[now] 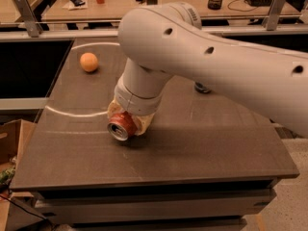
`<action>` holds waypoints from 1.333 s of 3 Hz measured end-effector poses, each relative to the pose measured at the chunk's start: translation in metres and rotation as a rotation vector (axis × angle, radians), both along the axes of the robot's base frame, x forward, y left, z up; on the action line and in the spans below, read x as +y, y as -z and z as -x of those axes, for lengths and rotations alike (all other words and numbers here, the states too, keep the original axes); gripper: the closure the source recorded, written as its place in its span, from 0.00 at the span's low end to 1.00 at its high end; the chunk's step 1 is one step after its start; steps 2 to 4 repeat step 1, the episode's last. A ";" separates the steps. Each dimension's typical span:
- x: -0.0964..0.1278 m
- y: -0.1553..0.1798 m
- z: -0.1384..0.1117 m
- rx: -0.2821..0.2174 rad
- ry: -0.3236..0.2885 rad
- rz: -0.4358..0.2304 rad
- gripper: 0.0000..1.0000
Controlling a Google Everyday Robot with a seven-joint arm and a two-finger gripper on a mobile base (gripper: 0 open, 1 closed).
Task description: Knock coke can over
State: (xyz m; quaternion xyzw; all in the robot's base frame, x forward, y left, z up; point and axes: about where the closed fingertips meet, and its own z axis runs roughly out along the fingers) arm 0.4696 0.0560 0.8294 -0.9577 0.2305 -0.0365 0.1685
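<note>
The gripper (129,121) sits low over the table's (207,143) left-middle, opening around the can (119,128). The can is tipped on its side, long axis running far-right to near-left, silver top facing near-left. Bare table lies near and right; the left edge is nearer, and the orange (89,61) is well apart, far-left.

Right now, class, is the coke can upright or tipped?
Tipped: the coke can lies on its side, silver top facing the camera, between the fingers of the gripper, left of centre on the table.
</note>
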 end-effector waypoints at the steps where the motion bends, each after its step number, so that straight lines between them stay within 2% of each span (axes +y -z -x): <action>1: -0.003 0.000 0.003 0.028 0.056 0.004 0.61; 4: -0.003 0.000 0.003 0.028 0.056 0.004 0.61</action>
